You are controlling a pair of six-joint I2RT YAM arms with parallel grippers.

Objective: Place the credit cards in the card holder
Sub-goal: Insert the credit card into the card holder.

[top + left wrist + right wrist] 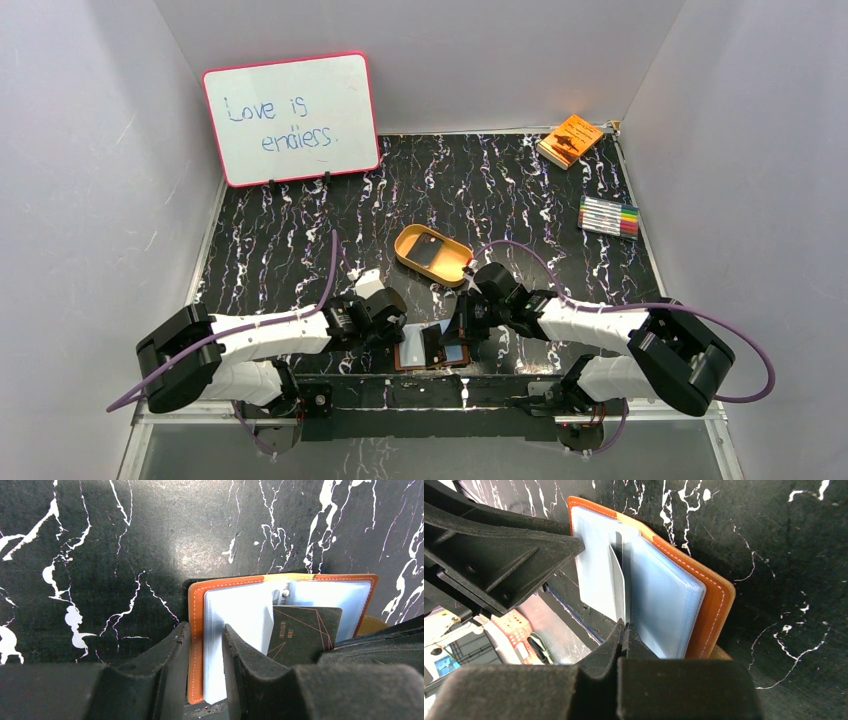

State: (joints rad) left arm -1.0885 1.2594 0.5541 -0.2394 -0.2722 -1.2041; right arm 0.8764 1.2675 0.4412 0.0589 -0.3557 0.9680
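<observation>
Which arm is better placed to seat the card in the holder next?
Right. The right claw is shut on the black card, which already stands among the clear sleeves of the card holder. The left claw, jaws apart, only straddles the holder's left edge, probably steadying it.

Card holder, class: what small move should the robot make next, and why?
Probably clamp the left pincer onto the card holder: its jaws straddle the left flap's edge loosely, while the right pincer holds the black card over a sleeve.

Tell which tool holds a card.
The right tool, shut on the dark card over the open wallet. The left tool holds no card; it straddles the wallet's edge.
</observation>
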